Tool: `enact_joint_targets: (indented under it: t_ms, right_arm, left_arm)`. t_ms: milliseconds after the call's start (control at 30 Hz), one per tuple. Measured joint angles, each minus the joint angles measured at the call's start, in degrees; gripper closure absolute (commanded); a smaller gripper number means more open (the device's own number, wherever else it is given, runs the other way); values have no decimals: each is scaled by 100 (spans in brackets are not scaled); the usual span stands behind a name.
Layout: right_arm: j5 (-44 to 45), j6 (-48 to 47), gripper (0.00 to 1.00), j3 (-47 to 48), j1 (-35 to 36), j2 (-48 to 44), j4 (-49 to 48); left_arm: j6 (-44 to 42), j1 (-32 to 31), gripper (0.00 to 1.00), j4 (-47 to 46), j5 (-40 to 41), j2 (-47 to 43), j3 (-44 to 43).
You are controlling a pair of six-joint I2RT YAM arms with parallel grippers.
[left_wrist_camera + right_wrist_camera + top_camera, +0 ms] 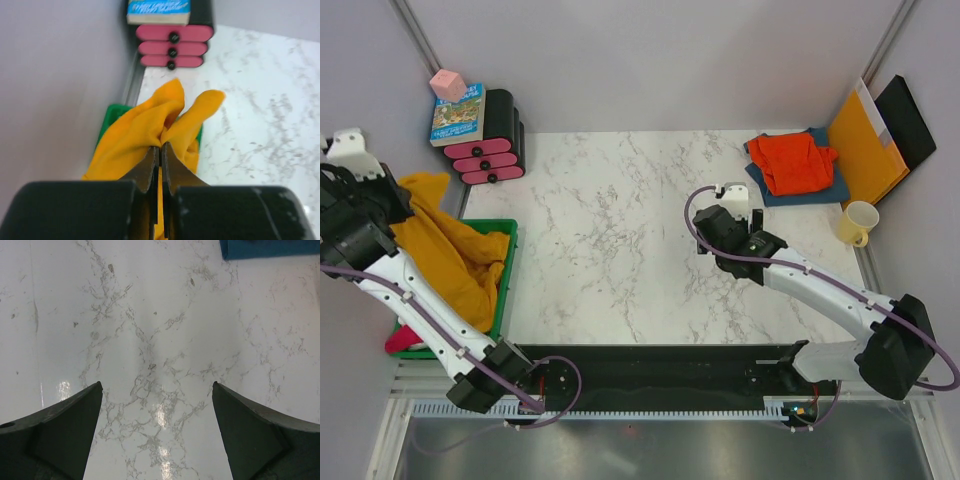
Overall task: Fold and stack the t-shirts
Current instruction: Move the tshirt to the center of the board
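Observation:
My left gripper (398, 192) is shut on a bunched fold of the mustard-yellow t-shirt (445, 255) and holds it up over the green bin (507, 290). The cloth hangs from it into the bin. In the left wrist view the jaws (161, 146) pinch the yellow cloth (145, 125). A red-orange t-shirt (795, 160) lies on a dark blue t-shirt (800, 192) at the far right. A bit of magenta cloth (396, 342) shows at the bin's near left corner. My right gripper (732, 195) is open and empty above bare marble (156, 385), near the blue t-shirt's edge (270, 247). No white t-shirt shows.
An orange-yellow folder (865, 145) and a black panel (908, 118) lean at the back right, with a cream mug (858, 222) in front of them. At the back left stands a small black chest of drawers with pink fronts (492, 150), with a book (458, 112) and a pink cube (448, 85).

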State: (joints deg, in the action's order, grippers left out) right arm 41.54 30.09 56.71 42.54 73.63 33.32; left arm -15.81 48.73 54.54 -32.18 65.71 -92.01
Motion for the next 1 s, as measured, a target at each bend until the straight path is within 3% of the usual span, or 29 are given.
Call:
enact_joint_targets:
  t_ms: [133, 333, 400, 567, 800, 900, 1000]
  right_arm:
    - [-55, -85, 2, 63, 0, 31, -11]
    - [-59, -262, 2, 326, 0, -17, -63]
    - [-59, -293, 2, 334, 0, -92, -87]
    - [-57, -291, 2, 332, 0, -332, -74]
    - [-52, -199, 2, 109, 0, -817, 76]
    - [-55, -109, 4, 72, 0, -942, 195]
    - [-90, -28, 4, 63, 0, -1047, 262]
  left_arm:
    - [391, -741, 98, 319, -275, 538, -1508]
    - [879, -3086, 98, 905, 175, 1187, -2859]
    - [994, -3521, 98, 907, 164, 1325, -3213]
    - [1043, -3995, 98, 955, -92, 1320, -3766]
    - [1344, -4247, 98, 446, -1049, 1034, -4004]
    - [1486, -4367, 98, 133, -1303, 935, -3707]
    - [1456, -4929, 98, 37, -1237, 831, -3014]
